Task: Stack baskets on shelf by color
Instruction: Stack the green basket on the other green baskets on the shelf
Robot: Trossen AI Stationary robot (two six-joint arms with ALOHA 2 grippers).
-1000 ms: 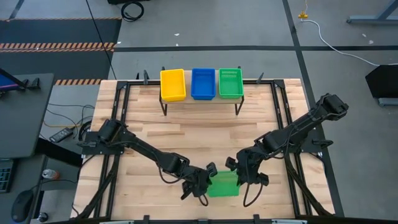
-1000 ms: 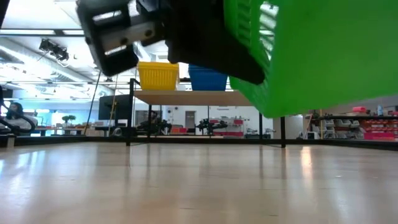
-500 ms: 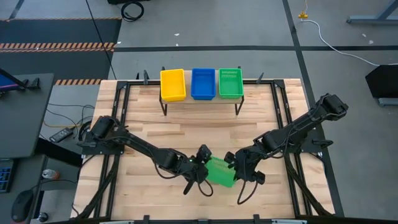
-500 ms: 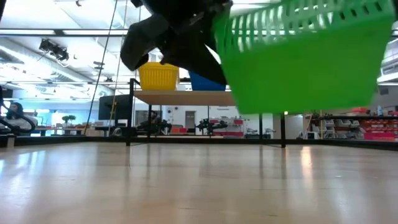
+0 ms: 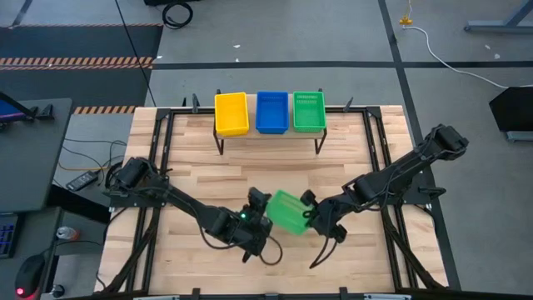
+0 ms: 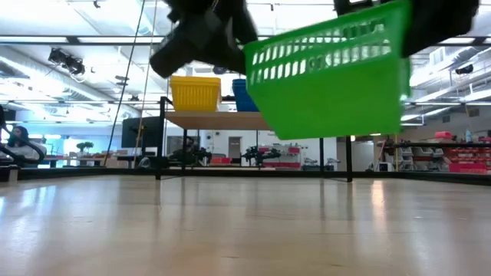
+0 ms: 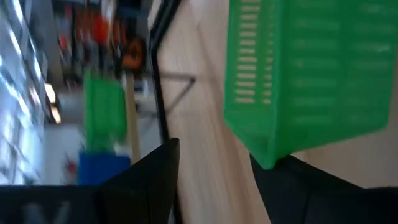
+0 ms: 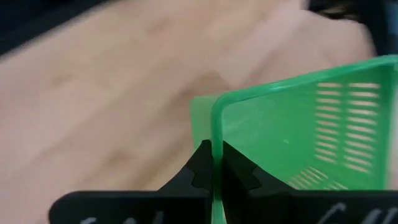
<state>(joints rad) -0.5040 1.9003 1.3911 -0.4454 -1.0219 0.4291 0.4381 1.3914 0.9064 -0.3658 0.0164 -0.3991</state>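
While my right gripper pinches one rim of the green perforated plastic basket, that basket hangs tilted above the slatted wooden table, near its middle. Its mesh side wall shows rows of narrow slots below a solid rim; the low view shows it clear of the tabletop. My left gripper sits just beside the basket's other end, fingers spread and gripping nothing. On the low wooden-topped shelf at the table's back edge stand a yellow basket, a blue basket and a second green basket, side by side.
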